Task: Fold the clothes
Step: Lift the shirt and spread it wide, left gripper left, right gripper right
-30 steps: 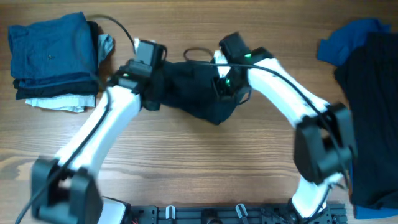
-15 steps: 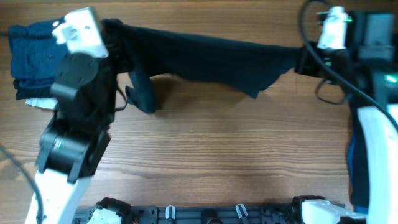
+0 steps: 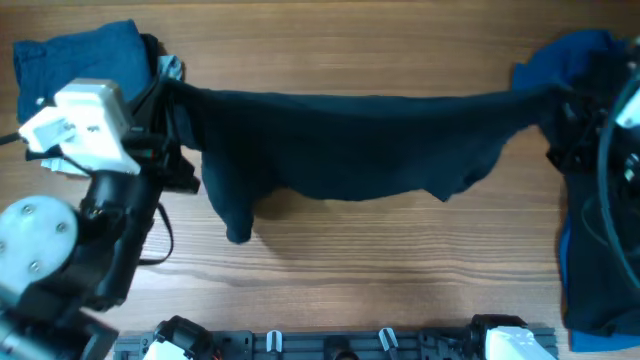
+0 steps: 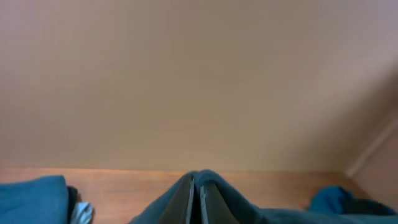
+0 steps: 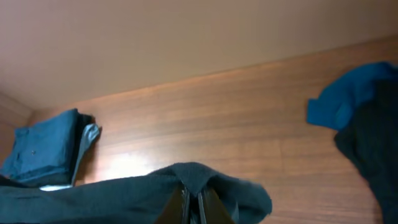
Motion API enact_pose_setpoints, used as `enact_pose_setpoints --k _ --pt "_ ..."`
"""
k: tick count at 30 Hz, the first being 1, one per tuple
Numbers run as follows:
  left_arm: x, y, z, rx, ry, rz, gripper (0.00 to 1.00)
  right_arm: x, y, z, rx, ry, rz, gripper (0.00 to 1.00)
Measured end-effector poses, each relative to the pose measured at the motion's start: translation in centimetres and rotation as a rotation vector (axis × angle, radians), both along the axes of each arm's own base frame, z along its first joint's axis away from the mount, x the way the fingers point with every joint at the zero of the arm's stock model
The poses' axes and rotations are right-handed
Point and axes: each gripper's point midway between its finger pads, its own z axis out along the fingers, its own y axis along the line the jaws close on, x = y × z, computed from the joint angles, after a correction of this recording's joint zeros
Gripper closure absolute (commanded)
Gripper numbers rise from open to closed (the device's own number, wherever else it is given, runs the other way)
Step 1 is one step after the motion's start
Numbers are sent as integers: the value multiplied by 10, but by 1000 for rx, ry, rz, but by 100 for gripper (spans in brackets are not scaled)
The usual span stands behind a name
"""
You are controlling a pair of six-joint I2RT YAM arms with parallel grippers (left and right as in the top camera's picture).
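Observation:
A near-black navy short-sleeved shirt (image 3: 350, 145) hangs stretched across the table between my two grippers, one sleeve drooping at the left (image 3: 232, 205). My left gripper (image 3: 178, 98) is shut on the shirt's left end; in the left wrist view the cloth (image 4: 230, 202) drapes over the closed fingertips (image 4: 194, 186). My right gripper (image 3: 558, 100) is shut on the right end, and the right wrist view shows a fold of shirt (image 5: 124, 193) pinched between its fingers (image 5: 191, 200). Most of the right arm is out of the overhead frame.
A folded stack of blue, dark and white clothes (image 3: 80, 60) lies at the back left, just behind my left arm (image 3: 90, 140). A loose pile of blue (image 3: 560, 65) and dark garments (image 3: 600, 220) covers the right edge. Bare wooden table (image 3: 350, 270) shows below the shirt.
The grippers have drawn far apart from the table's middle, pulling the bunched shirt out wide. The left arm came up and left and the right arm swung off the right edge.

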Motion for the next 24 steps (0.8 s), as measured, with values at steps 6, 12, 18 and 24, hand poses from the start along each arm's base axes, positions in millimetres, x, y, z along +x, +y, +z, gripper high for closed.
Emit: enact_pose_setpoints --k 6,12,18,24 --pt "-25 -5 12 12 19 -67 96 -36 -9 16 -33 -32 -55 96" --pt "-37 -7 16 -16 38 -103 96 -53 -11 23 -41 -39 -68 96" --pt "-50 0 16 -41 83 -105 96 -72 -10 29 -40 -44 -69 96" --pt "-63 12 24 -60 88 -83 96 -77 -10 35 -40 -68 -68 96"
